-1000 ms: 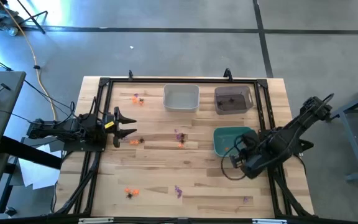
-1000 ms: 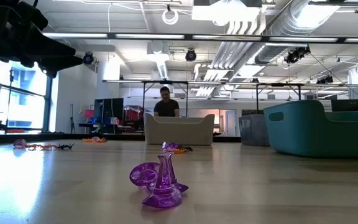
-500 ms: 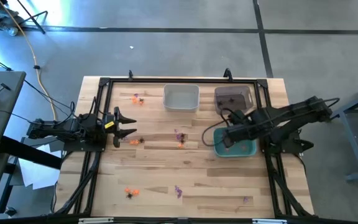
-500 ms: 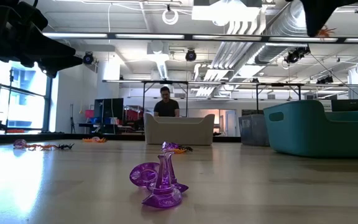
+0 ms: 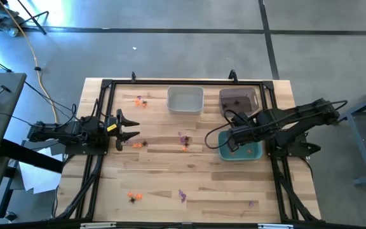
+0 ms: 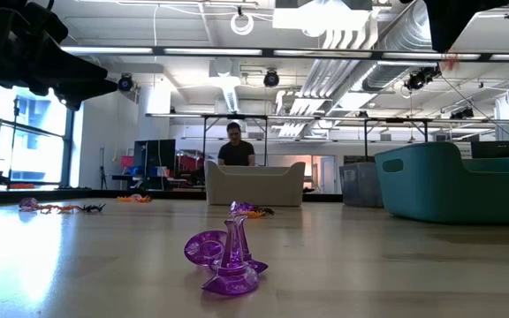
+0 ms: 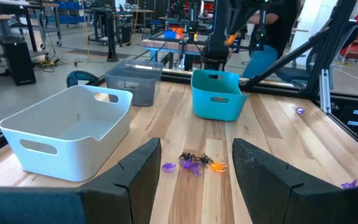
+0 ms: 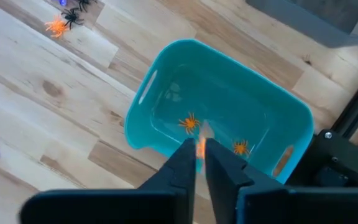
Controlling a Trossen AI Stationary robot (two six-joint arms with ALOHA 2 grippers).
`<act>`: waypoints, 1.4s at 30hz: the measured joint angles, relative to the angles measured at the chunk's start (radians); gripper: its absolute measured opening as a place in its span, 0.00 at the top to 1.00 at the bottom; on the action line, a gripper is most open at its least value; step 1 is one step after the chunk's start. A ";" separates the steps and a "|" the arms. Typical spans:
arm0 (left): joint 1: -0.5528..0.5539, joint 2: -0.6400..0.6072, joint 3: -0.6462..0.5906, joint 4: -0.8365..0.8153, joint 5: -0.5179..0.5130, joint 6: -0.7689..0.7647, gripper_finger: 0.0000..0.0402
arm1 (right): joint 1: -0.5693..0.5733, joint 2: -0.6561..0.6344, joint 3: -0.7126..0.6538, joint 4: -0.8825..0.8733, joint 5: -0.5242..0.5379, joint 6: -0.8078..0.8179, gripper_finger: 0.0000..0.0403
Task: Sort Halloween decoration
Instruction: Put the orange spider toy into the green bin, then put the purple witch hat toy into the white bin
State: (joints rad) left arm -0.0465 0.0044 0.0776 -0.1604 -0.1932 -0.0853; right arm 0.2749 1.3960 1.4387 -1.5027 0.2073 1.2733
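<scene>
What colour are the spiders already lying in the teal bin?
Orange spiders, seen best in the right wrist view.

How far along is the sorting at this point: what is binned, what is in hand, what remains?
Done: two orange spiders lie in the teal bin. In hand: the right gripper hangs over that bin, fingers pinched on something orange. Left: trinkets scattered on the table, including a purple piece and the central cluster. The white bin looks empty. The left gripper waits at the table's left edge.
</scene>
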 joint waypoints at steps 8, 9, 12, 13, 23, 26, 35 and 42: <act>0.000 0.000 0.000 0.000 0.000 0.000 0.54 | 0.000 0.000 0.000 0.000 -0.010 -0.017 0.71; 0.000 0.000 0.000 0.000 0.000 0.000 0.54 | 0.000 0.000 0.000 0.001 -0.018 -0.012 0.69; 0.000 0.000 0.000 0.000 0.000 0.000 0.54 | 0.011 0.000 0.000 0.004 -0.051 0.065 0.68; 0.000 0.000 0.000 0.000 0.000 0.000 0.54 | 0.022 0.000 0.000 0.004 -0.056 0.092 0.68; 0.000 0.000 0.000 0.000 0.000 0.000 0.54 | 0.289 0.044 -0.047 0.083 -0.127 0.465 0.68; 0.000 0.000 0.000 0.000 0.000 0.000 0.54 | 0.383 0.080 -0.056 0.130 -0.151 0.605 0.68; 0.000 0.000 0.000 0.000 0.000 0.000 0.54 | 0.595 0.236 -0.063 0.298 -0.164 0.922 0.68; 0.000 0.000 0.000 0.000 0.000 0.000 0.54 | 0.660 0.331 -0.063 0.359 -0.214 0.974 0.68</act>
State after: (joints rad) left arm -0.0465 0.0044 0.0774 -0.1602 -0.1930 -0.0853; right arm 0.9349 1.7269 1.3758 -1.1435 -0.0064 2.2476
